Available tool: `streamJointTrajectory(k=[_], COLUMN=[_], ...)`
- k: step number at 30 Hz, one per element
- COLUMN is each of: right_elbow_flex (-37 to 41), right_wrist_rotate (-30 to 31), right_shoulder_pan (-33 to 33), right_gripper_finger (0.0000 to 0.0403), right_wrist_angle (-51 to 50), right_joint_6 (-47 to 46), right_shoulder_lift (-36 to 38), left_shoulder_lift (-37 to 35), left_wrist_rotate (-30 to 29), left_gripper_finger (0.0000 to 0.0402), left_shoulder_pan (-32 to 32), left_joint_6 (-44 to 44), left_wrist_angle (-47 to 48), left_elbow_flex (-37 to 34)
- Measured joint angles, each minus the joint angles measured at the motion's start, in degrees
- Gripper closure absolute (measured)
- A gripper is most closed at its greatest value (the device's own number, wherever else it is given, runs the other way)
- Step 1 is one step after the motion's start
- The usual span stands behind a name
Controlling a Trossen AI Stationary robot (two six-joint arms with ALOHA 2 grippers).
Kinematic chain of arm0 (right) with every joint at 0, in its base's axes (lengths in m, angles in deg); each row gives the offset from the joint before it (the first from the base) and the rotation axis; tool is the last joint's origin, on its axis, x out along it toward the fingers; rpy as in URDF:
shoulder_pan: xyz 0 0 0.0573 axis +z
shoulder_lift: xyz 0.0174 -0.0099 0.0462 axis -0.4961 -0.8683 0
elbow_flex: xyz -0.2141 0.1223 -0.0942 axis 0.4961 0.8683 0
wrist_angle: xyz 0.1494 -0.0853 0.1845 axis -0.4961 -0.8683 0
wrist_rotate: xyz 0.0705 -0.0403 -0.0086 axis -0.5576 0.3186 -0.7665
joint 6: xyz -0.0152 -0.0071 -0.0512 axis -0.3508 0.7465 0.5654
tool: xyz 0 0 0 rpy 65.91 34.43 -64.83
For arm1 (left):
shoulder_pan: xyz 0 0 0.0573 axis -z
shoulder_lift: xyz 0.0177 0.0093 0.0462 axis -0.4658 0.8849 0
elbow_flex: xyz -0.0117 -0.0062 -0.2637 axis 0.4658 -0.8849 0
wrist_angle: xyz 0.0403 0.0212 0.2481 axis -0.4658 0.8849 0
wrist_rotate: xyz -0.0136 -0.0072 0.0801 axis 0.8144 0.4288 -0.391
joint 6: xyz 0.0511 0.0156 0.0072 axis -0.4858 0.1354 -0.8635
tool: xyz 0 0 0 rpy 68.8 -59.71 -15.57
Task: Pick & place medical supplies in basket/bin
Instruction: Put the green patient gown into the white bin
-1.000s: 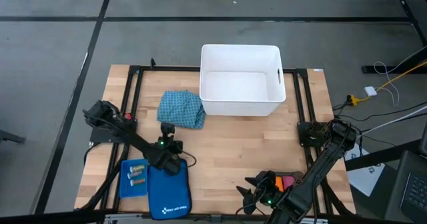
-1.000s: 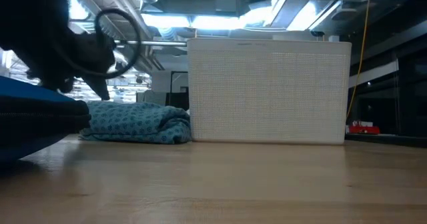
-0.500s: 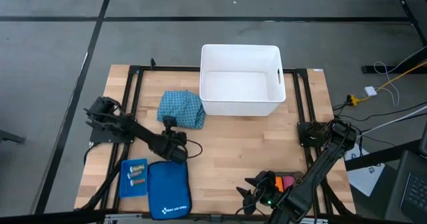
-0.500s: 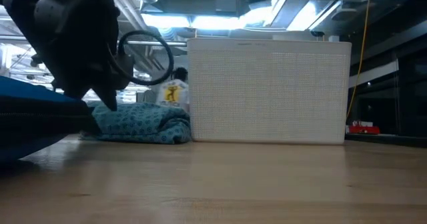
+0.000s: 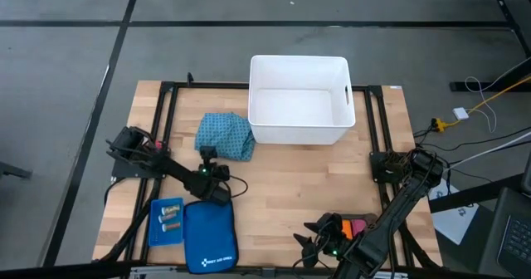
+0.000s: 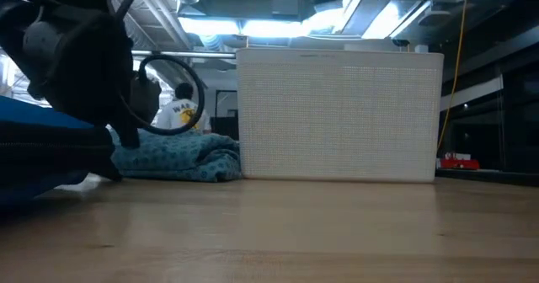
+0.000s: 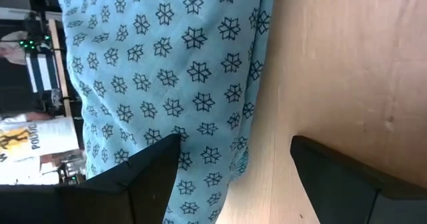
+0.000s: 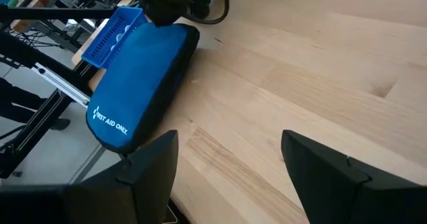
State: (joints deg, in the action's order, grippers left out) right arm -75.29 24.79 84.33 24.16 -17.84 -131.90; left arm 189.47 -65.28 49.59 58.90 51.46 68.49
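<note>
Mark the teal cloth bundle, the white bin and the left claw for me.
teal cloth bundle (image 5: 225,135), high view, middle of the folded cloth.
white bin (image 5: 299,134), high view, near outer wall.
left claw (image 7: 233,167), left wrist view, gap midway between its open fingertips, by the cloth's edge.

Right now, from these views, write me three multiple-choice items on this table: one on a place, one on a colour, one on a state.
1. Where is the teal cloth bundle?
A. Inside the white bin
B. On the table beside the white bin
C. On top of the blue zip pouch

2. What colour is the zip pouch?
A. Red
B. Green
C. Blue

3. How does the left gripper stand?
A. Open, holding nothing
B. Shut on the cloth bundle
C. Shut on the pouch

Answers: 1 B, the high view shows the bundle outside the bin's wall. 2 C, blue with white lettering. 3 A, its fingers stand apart before the cloth.
</note>
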Motion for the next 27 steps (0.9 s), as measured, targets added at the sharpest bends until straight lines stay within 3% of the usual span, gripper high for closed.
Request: streamJointTrajectory(k=[11,27], right_elbow_flex=[0.0,0.0], right_wrist_rotate=[0.0,0.0], right_shoulder_pan=[0.0,0.0], right_gripper_finger=[0.0137,0.0137], right_wrist_angle=[0.0,0.1], right_joint_6=[0.0,0.0], right_shoulder_lift=[0.0,0.0], left_shoulder_lift=[0.1,0.1], left_wrist_rotate=[-1.6,-2.3], left_gripper_finger=[0.0107,0.0107], left_shoulder_pan=[-1.0,-5.9], left_joint_6=[2.3,-1.3], left_wrist_angle=[0.0,-2.0], left_elbow_flex=[-0.1,-0.1])
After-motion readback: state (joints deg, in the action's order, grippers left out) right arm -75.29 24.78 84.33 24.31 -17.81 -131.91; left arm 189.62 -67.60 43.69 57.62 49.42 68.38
